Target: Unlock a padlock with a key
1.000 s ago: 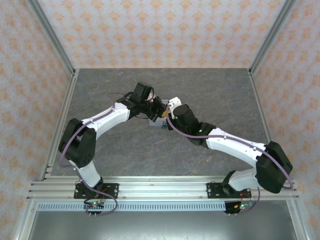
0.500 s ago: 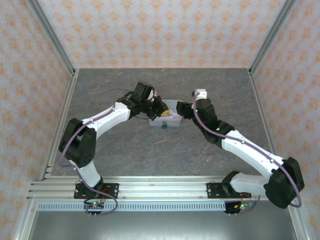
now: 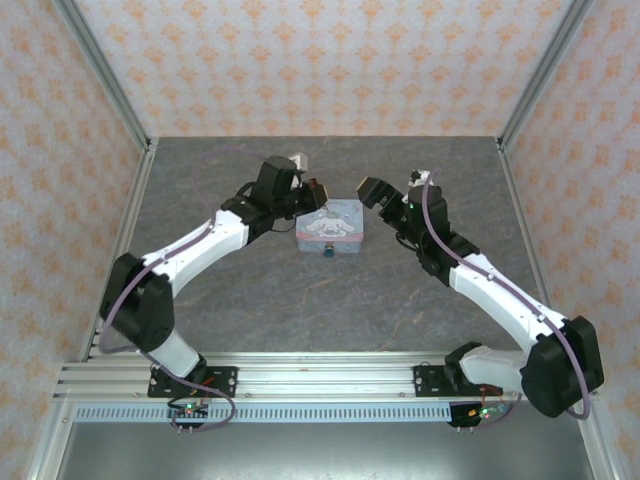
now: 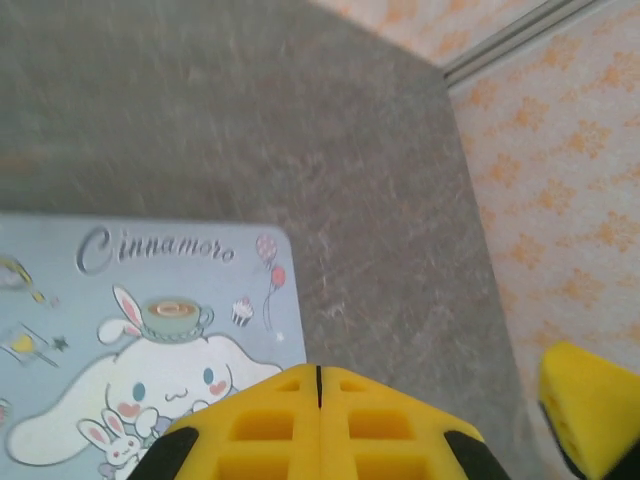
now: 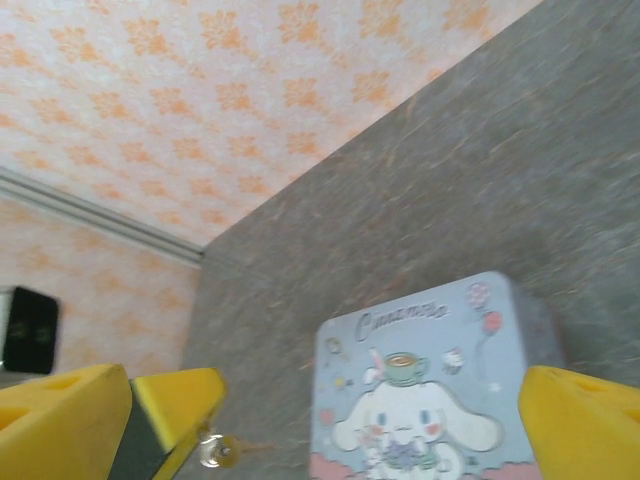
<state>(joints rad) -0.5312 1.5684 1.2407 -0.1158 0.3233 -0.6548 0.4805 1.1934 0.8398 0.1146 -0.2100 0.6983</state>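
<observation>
From above, the padlock (image 3: 327, 251) is a tiny dark blue-teal block, its shackle too small to make out. It sits against the 6 o'clock edge of a pastel tin (image 3: 331, 222) on the grey table (image 3: 240, 300). The left gripper (image 3: 315, 191) hovers at the tin's 10 o'clock. The right gripper (image 3: 376, 196) is at its 2 o'clock, jaws spread wide and empty

Left wrist: yellow fingers (image 4: 285, 425) are pressed together over the lid, which reads "Cinnamoro" above a white long-eared cartoon character

Right wrist: a small metal key (image 5: 215, 451) sits at the left gripper's clenched tips, at 9 o'clock of the tin
</observation>
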